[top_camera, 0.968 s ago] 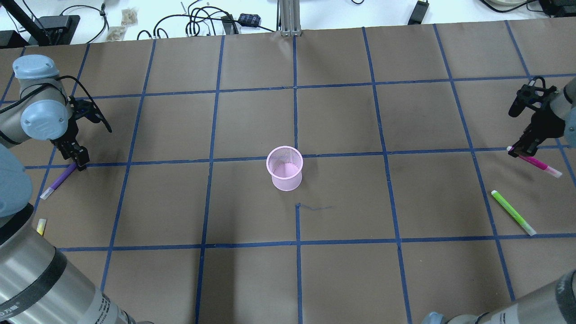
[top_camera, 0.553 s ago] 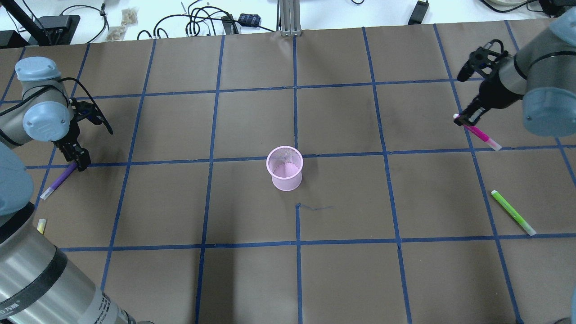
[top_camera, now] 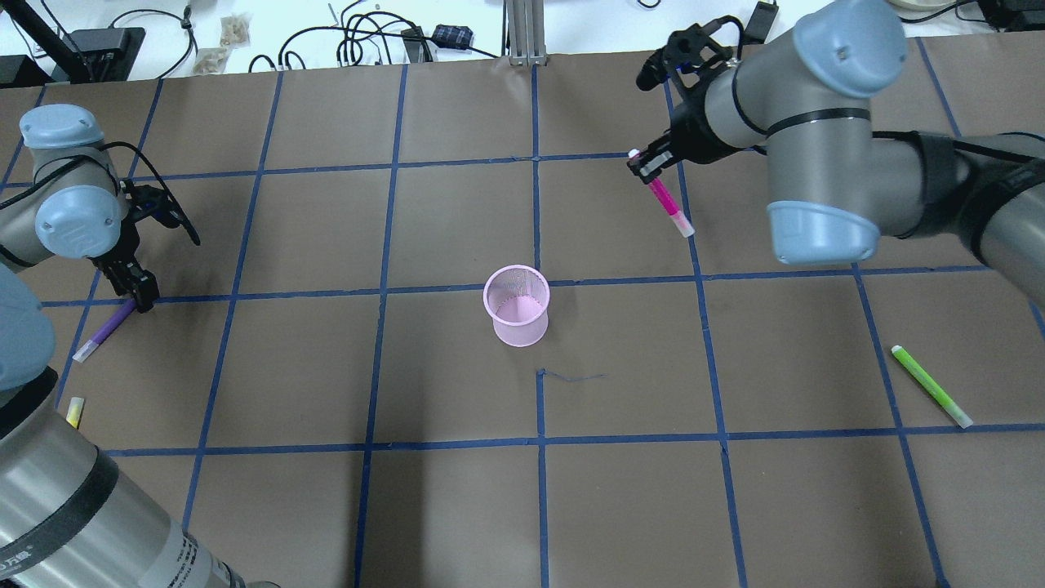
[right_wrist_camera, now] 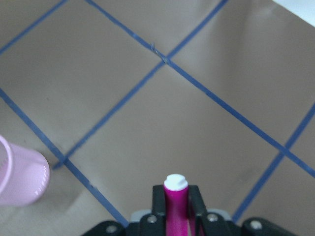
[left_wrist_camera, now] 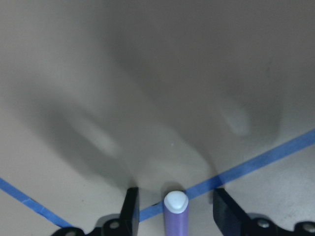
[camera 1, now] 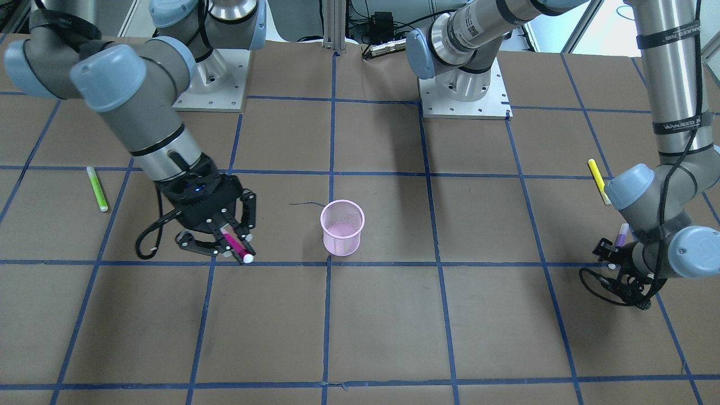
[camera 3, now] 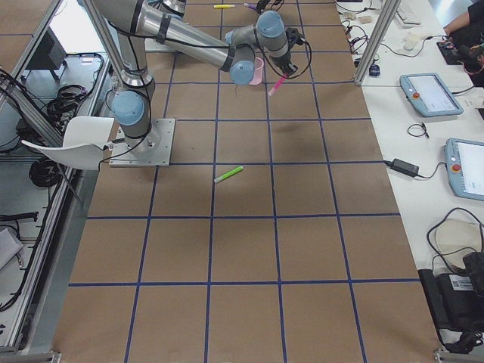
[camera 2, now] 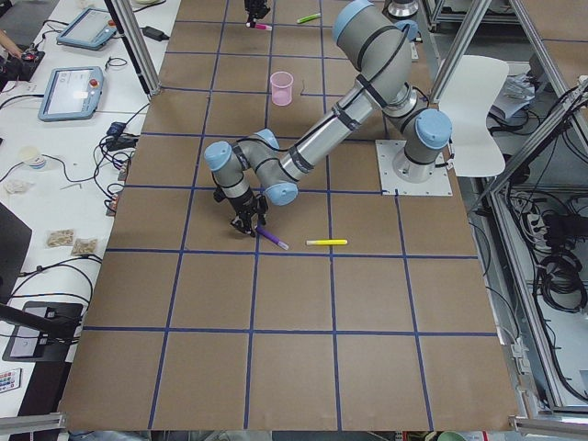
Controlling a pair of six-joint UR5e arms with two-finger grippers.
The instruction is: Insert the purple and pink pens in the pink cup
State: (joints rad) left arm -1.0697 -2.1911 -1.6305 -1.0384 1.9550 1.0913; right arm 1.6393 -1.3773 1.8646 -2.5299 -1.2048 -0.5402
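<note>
right end effector [camera 3: 281,74] holds pink pen [camera 3: 275,85] tilted beside pink cup [camera 3: 259,70].

One cup [top_camera: 517,317] and four pens: purple [top_camera: 106,329], pink [top_camera: 669,204], green [top_camera: 931,386], yellow [top_camera: 74,411].

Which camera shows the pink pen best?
Overhead exterior: the pink pen shows full length, held by the right gripper. Front-facing half hides it inside that gripper; the right wrist sees only its end; the side views show it tiny.

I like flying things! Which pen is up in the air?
The pink pen, held by the right gripper. The purple pen, green pen and yellow pen lie on the table.
</note>
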